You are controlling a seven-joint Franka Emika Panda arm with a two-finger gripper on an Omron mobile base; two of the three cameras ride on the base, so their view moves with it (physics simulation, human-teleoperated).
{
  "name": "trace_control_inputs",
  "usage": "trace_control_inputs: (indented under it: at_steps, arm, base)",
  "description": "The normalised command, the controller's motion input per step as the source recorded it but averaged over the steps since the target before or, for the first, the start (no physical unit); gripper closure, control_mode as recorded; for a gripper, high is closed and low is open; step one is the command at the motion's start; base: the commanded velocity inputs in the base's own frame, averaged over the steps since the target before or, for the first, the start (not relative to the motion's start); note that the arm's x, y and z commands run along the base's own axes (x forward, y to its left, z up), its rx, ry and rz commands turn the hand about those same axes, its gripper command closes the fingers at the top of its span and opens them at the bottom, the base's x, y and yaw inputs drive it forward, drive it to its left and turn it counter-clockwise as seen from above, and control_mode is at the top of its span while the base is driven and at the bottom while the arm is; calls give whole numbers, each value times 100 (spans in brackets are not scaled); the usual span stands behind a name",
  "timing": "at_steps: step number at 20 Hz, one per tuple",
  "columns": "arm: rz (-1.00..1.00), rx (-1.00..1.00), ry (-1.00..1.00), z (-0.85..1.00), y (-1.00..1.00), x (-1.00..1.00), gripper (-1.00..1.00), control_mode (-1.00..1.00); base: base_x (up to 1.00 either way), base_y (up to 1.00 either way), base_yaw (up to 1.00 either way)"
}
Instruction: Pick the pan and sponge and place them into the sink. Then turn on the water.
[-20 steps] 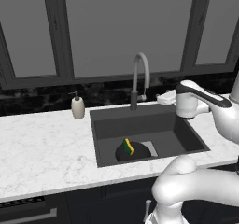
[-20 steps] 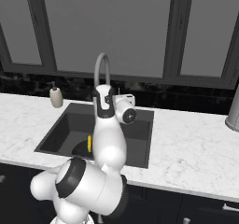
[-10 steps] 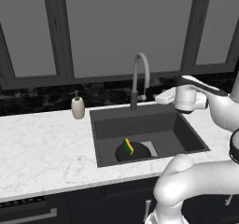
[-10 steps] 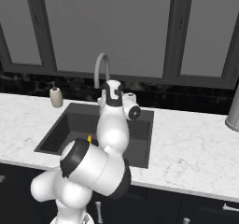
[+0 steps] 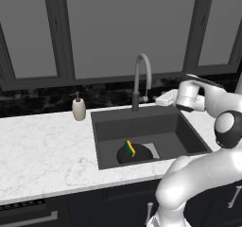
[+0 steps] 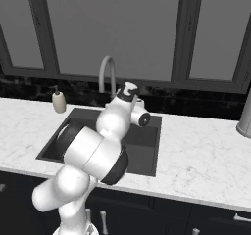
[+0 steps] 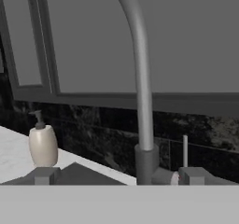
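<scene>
No text, label, brand, number or sign can be read on anything here.

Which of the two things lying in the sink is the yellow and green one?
The sponge, small and rectangular, resting on top of the round black pan on the floor of the sink.

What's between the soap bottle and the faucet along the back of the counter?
Only bare white marble counter lies between the soap bottle and the faucet in the left base view.
</scene>
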Motion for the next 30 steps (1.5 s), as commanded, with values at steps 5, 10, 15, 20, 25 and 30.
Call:
trace_control_inputs:
  at_steps: [5, 10, 15, 20, 25, 30]
  arm:
    - [0, 1, 0, 0, 0, 20, -100, -100]
    - [0, 1, 0, 0, 0, 19, -100, -100]
    - [0, 0, 0, 0, 0, 32, -100, -100]
    - [0, 0, 0, 0, 2, 30, -100, -100]
    - [0, 0, 0, 0, 6, 16, -100, -100]
    - [0, 0, 0, 0, 15, 1, -100, -100]
  base:
    - [0, 0, 0]
    - [0, 0, 0]
    - [0, 0, 0]
    - [0, 0, 0]
    - [0, 0, 0]
    - [0, 0, 0]
